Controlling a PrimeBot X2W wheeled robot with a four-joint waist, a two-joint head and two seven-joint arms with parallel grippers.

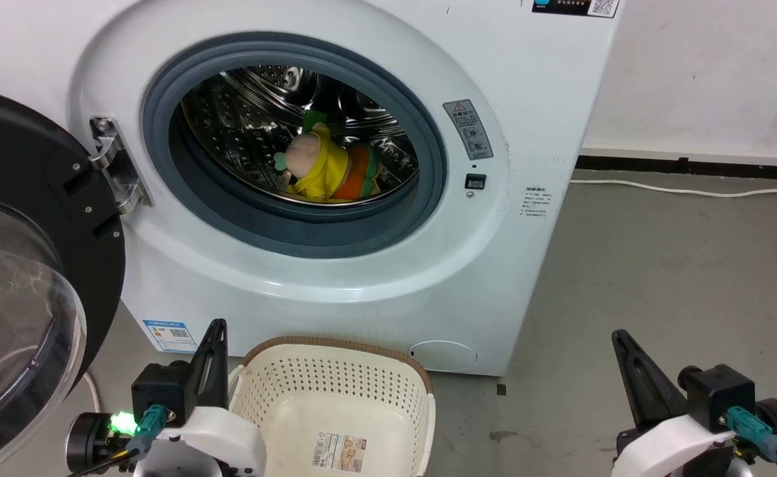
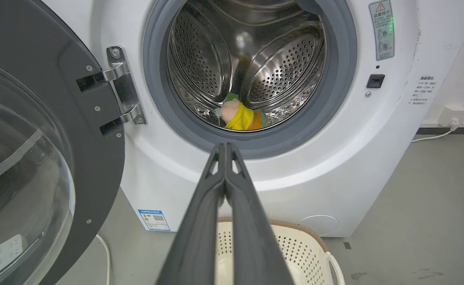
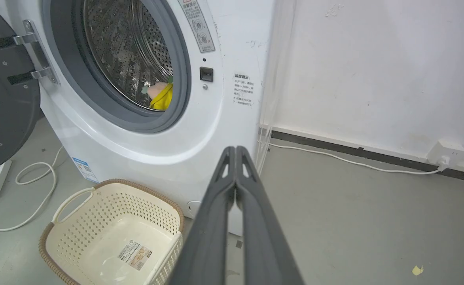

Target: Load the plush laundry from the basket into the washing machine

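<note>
Both toys lie in drum just behind gasket, basket empty, left hand and right hand each shut, holding nothing; risk: toys roll forward and door pinches them on closing.

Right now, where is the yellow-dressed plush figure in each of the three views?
Head view: plush figure low in the drum, upper middle.
Left wrist view: plush figure near the centre, upper half.
Right wrist view: plush figure upper left, partly behind the grey gasket.
Shared landmark: that grey gasket.
</note>
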